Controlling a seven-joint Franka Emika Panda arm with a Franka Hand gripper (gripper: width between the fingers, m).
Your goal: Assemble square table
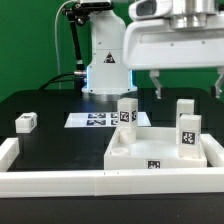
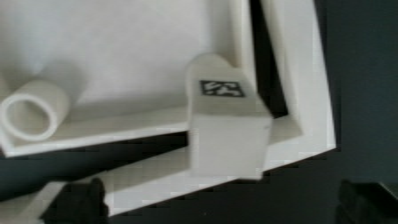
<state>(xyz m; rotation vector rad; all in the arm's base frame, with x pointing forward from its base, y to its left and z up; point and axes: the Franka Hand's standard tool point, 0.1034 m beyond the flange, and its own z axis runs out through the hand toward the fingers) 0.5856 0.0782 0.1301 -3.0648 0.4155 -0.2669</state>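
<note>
square table, leg stage. the tabletop [image 1: 160,150] lies near the front rail [image 1: 50,181] on the black counter [image 1: 40,105], legs [image 1: 127,113] standing in it; one loose leg [image 1: 26,122] sits well apart, toward the exterior view's left, past the marker board [image 1: 95,120]. the gripper [image 2: 214,200] hangs above a corner leg [image 2: 226,120], fingers [image 2: 68,198] wide, holding nothing. judgement: centre the fingers either side of the leg, descend straight, close only when square to its flat faces.

Black table [image 1: 40,100], white tabletop [image 1: 150,155], marker board [image 1: 95,120], leg block [image 1: 26,122], border rail [image 1: 60,181]
</note>
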